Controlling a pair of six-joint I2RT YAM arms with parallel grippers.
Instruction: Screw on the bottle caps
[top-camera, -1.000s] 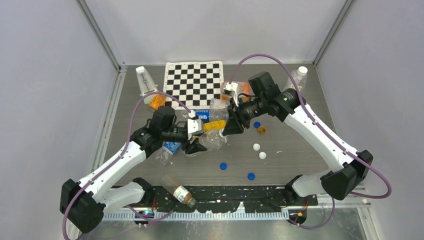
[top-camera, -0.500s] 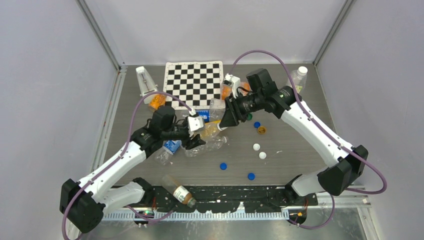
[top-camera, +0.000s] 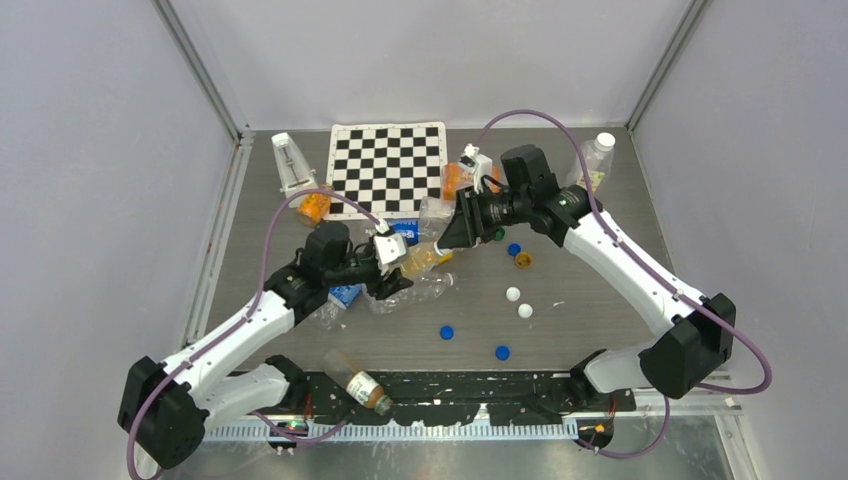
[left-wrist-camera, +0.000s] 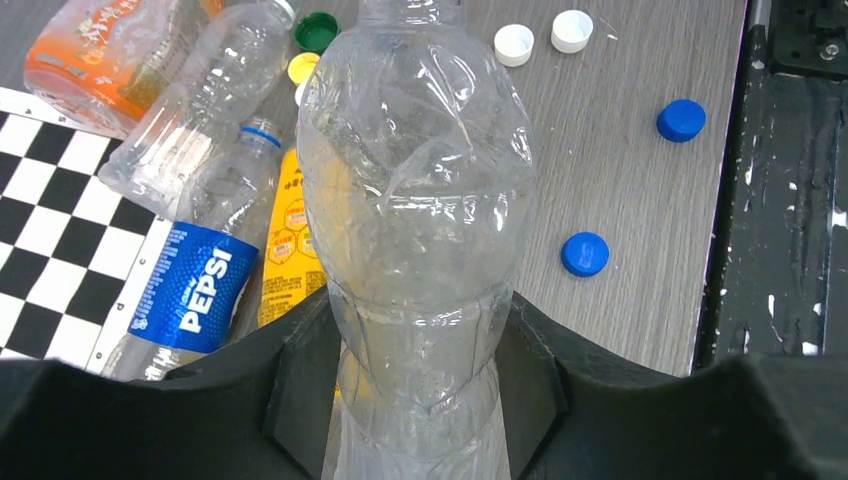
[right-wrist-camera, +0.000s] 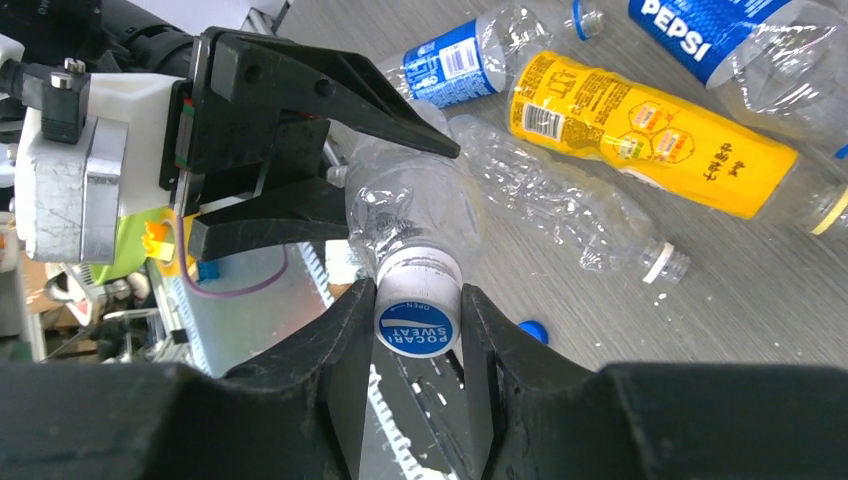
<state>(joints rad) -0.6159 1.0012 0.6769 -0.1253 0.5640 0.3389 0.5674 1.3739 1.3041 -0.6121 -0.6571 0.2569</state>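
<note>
My left gripper is shut on the waist of a crumpled clear bottle and holds it above the table. My right gripper is shut on a white cap with a blue top, which sits on that bottle's neck. In the top view the two grippers, left and right, meet near the table's middle. Loose caps lie to the right: blue, blue, white, orange, green.
Empty bottles lie under the grippers: a Pepsi one, a yellow-labelled one and a clear uncapped one. A checkerboard lies at the back. A bottle lies at the near edge, and another at the back right.
My right gripper has moved back with the cap and its wrist has turned. My left gripper has shifted slightly with the bottle.
</note>
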